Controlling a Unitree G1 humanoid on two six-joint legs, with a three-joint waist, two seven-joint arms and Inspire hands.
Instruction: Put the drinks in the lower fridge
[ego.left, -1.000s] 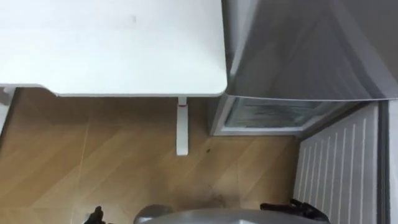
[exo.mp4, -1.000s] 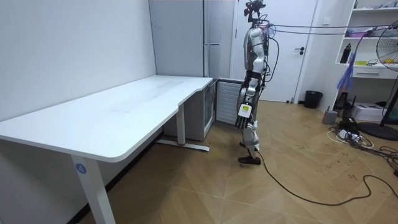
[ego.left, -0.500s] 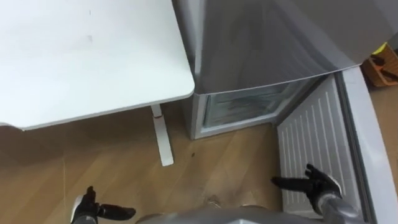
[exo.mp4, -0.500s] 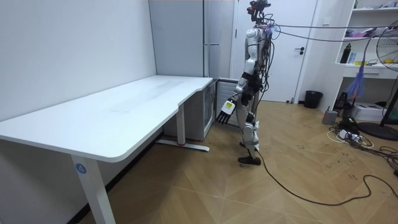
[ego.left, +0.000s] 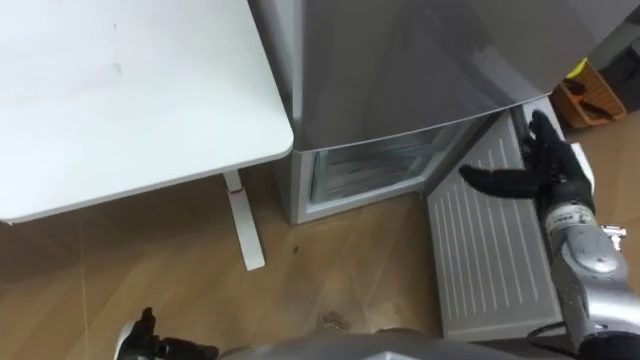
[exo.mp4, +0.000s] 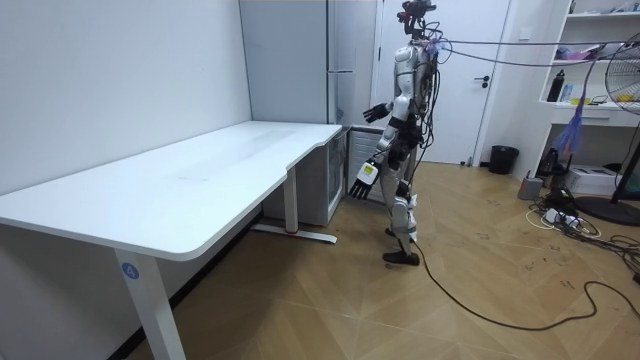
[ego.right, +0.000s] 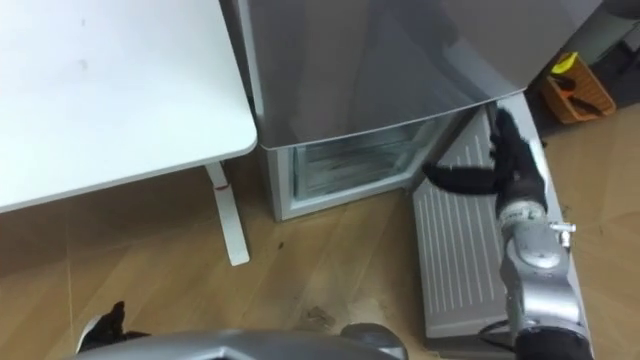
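Observation:
A tall grey fridge (ego.left: 400, 60) stands to the right of a white table (ego.left: 130, 90). Its lower compartment (ego.left: 375, 170) is open, with pale shelves inside. The compartment's door (ego.left: 490, 250), white and ribbed on the inside, is swung out to the right. My right hand (ego.left: 548, 170) is raised over the door's far end, open, thumb pointing toward the compartment, holding nothing. My left hand (ego.left: 140, 340) hangs low at the bottom left, open and empty. In the room view I stand facing the fridge (exo.mp4: 335, 60), right hand (exo.mp4: 375, 112) lifted, left hand (exo.mp4: 362, 180) down.
The table's white leg (ego.left: 243, 225) stands on the wooden floor just left of the fridge. An orange box (ego.left: 590, 95) sits on the floor past the door. Behind me the room view shows a fan (exo.mp4: 625, 70), shelves and a dark bin (exo.mp4: 503, 158).
My right hand has risen from low beside the open door to its far end. My left hand has stayed at about the same height. The eye view has swung toward the fridge.

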